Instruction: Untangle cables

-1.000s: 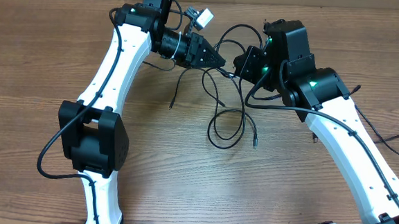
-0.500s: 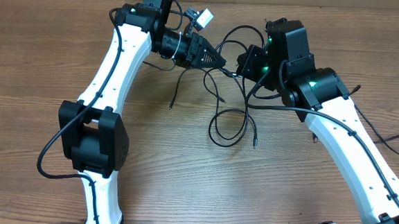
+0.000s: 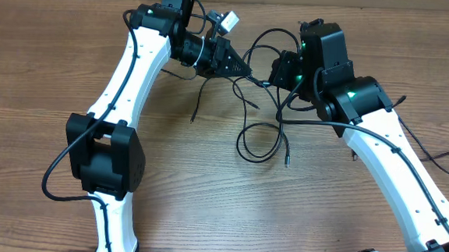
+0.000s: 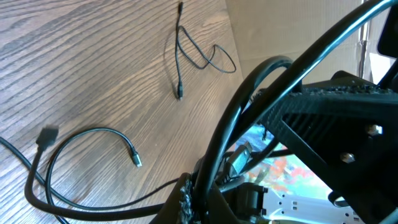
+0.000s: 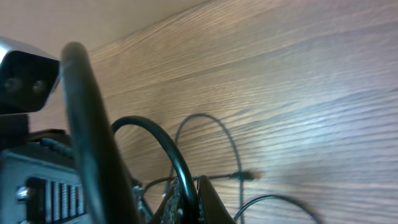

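Several thin black cables (image 3: pixel 237 146) lie tangled on the wooden table between my two arms, with a loop toward the front and an arc (image 3: pixel 271 31) at the back. My left gripper (image 3: pixel 246 71) is shut on a cable strand, which shows in the left wrist view (image 4: pixel 214 155) running up from the jaws (image 4: pixel 198 200). My right gripper (image 3: pixel 275 71) faces it a few centimetres away. It is shut on a cable (image 5: pixel 166 146) that passes between its fingers (image 5: pixel 189 202). A loose cable end (image 3: pixel 195 108) lies left of the tangle.
The wooden table (image 3: pixel 40 68) extends left and toward the front. Two loose cable pieces with plug ends (image 4: pixel 179 59) (image 4: pixel 87 132) lie on the wood in the left wrist view. A thicker arm wire (image 3: pixel 441 159) trails at the right edge.
The two grippers have drawn slightly apart, the right one moving a little to the right. The front loop of cable has shifted slightly.
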`<state>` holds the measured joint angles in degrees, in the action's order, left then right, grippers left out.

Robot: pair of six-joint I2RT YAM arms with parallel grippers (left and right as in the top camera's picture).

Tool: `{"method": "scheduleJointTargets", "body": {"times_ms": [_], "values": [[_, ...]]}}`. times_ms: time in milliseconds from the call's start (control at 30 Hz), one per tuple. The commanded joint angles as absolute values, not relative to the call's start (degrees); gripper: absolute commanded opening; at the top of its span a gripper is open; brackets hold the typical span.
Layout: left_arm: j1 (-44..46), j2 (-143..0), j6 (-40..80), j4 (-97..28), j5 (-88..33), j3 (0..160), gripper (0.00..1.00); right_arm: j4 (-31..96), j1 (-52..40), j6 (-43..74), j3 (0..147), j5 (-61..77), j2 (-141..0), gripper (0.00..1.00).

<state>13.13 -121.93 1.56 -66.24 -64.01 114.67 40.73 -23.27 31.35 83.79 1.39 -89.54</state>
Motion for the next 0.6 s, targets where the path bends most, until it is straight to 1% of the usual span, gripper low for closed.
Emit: {"method": "scheduleJointTargets", "body": {"times_ms": [0,100,167,333,400,500,567], "values": [[13.1,-121.6,0.7,-66.4,-66.3,114.5,0.04,40.1,-23.1,26.2,83.2,-5.4,-89.7,0.04],[12.5,-121.6,-0.6,-66.5,-70.9,114.5,0.04,39.9,-23.1,23.4,81.7,-9.2,-89.8,0.04],[12.1,-121.6,-1.4,-66.7,-73.6,114.5,0.04,39.9,-23.1,22.6,80.8,-14.1,-89.8,0.04],[11.9,-121.6,-1.6,-68.0,-73.3,114.5,0.04,39.6,-23.1,21.5,80.4,-24.5,-89.8,0.04],[11.9,-121.6,-1.8,-68.4,-73.3,114.5,0.04,39.0,-23.1,19.2,80.3,-24.5,-89.8,0.04],[11.9,-121.6,-3.2,-69.2,-72.8,114.5,0.04,38.1,-23.1,19.0,80.3,-24.1,-89.8,0.04],[11.9,-121.6,-3.2,-69.2,-68.9,114.5,0.04,37.8,-23.1,19.0,80.3,-22.7,-89.8,0.04]]}}
